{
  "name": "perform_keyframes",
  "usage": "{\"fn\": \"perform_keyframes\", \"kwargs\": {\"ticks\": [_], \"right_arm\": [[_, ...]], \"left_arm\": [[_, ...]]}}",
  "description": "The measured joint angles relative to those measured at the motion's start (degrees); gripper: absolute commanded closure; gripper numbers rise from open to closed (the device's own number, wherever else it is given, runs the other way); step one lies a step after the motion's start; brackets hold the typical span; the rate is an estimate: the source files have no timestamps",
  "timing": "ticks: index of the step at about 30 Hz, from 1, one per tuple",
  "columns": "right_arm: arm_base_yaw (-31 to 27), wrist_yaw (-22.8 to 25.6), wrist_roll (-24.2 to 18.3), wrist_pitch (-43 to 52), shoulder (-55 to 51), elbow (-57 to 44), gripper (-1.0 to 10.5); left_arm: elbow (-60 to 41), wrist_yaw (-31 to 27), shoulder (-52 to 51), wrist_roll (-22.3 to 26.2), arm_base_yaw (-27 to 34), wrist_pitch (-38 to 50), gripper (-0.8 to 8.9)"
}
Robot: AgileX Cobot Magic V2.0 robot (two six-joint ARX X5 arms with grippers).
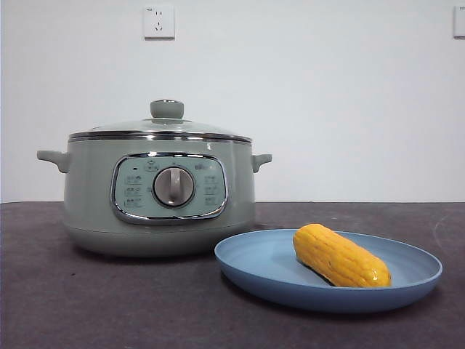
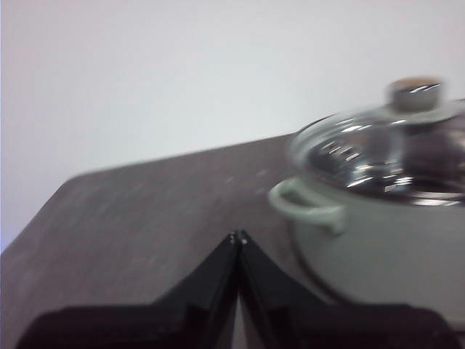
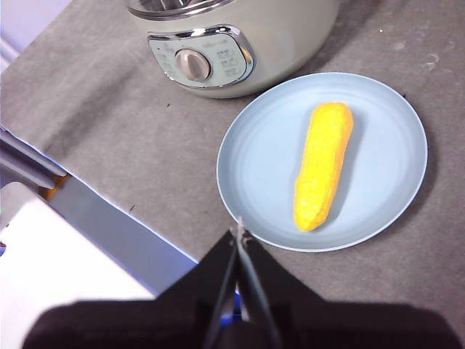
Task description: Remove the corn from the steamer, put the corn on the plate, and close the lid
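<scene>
Corn (image 1: 340, 256) is seen lying on the blue plate (image 1: 254, 267) at the lower right of the front view, set at a slant with its near end toward the right edge. In the right wrist view the corn (image 3: 322, 166) is laid across the middle of the plate (image 3: 254, 156). The steamer (image 1: 91, 196) is placed left of centre in the front view, just behind and beside the plate, with its dial facing forward. The lid (image 1: 166, 125) is seated on the steamer, knob upward.

The left gripper (image 2: 238, 236) is held above the dark table (image 2: 145, 211), apart from the steamer (image 2: 392, 240), its two black jaws pressed together with nothing between them. The right gripper (image 3: 238, 230) is held short of the plate, its jaws likewise closed tip to tip and empty.
</scene>
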Motion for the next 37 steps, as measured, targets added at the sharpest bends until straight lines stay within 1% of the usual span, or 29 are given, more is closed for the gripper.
{"fn": "perform_keyframes", "kwargs": {"ticks": [2,4,8,11,17,21,37], "right_arm": [[0.0,0.0,0.0,0.0,0.0,0.0,9.5],[0.0,0.0,0.0,0.0,0.0,0.0,9.5],[0.0,0.0,0.0,0.0,0.0,0.0,9.5],[0.0,0.0,0.0,0.0,0.0,0.0,9.5],[0.0,0.0,0.0,0.0,0.0,0.0,9.5],[0.0,0.0,0.0,0.0,0.0,0.0,9.5],[0.0,0.0,0.0,0.0,0.0,0.0,9.5]], "left_arm": [[-2.1,-3.4,-1.9,-2.3,0.0,0.0,8.17],[-3.7,-5.6,-3.5,-4.0,0.0,0.0,8.17],[-6.1,-5.8,-4.1,-6.5,0.0,-0.8,8.17],[-6.6,-5.7,-4.1,-8.8,0.0,-5.6,8.17],[-6.6,-5.6,-4.1,-13.4,0.0,-5.9,8.17],[-6.6,-5.7,-4.1,-14.2,0.0,-5.9,8.17],[-6.6,-5.8,-4.1,-14.6,0.0,-5.9,8.17]]}}
